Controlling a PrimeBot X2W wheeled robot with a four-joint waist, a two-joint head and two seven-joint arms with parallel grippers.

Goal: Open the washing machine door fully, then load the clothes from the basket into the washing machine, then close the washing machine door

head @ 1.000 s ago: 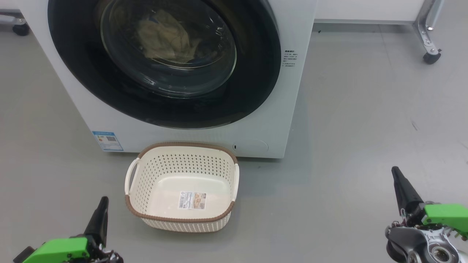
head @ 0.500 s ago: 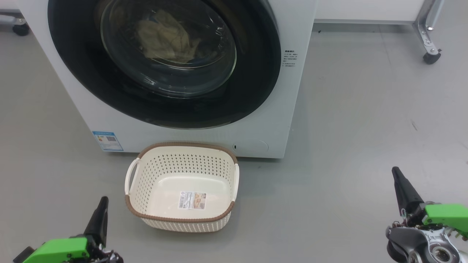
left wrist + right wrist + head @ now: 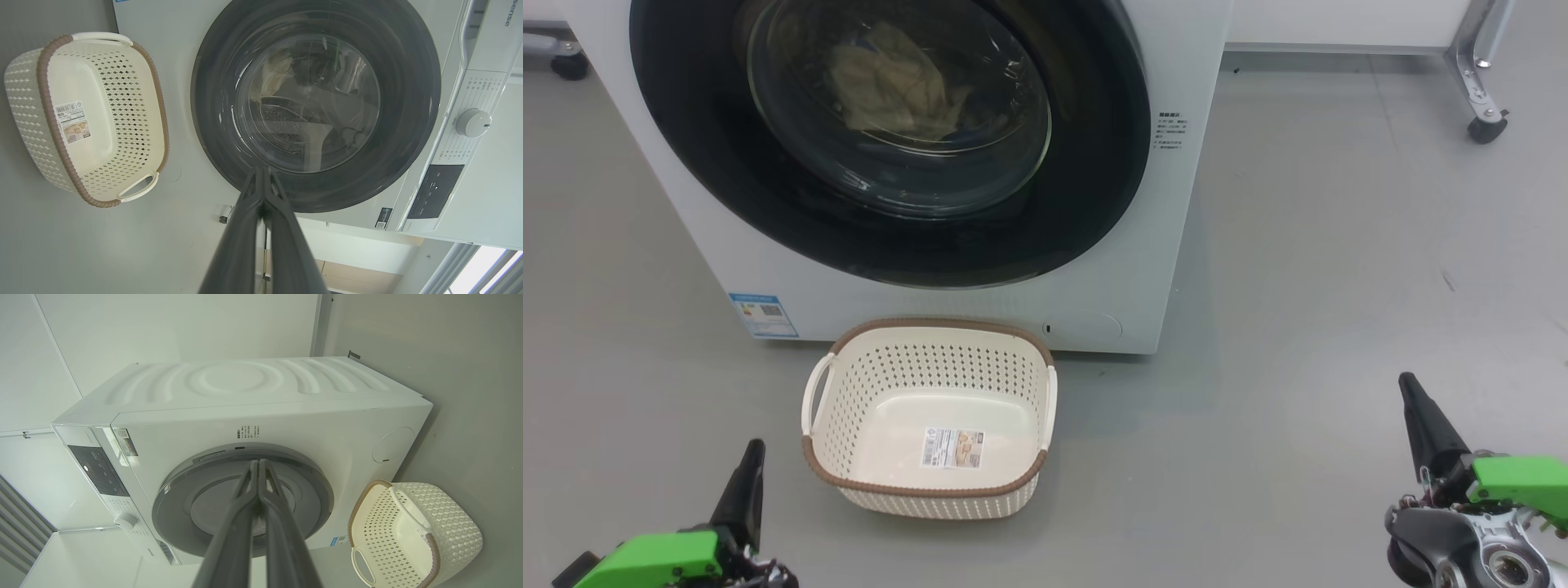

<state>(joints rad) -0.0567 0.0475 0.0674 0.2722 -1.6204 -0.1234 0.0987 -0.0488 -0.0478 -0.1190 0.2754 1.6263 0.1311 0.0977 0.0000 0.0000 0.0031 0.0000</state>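
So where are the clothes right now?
In the head view the clothes lie inside the washing machine, behind the glass of the shut washing machine door, above the basket standing on the floor.

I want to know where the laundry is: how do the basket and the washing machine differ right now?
The basket is empty, only a label on its bottom; the washing machine holds pale clothes behind its glass. The basket is open-topped; the washing machine is closed by its door. The basket is small, cream and perforated; the washing machine is big, white and smooth-fronted. Both stand on the grey floor.
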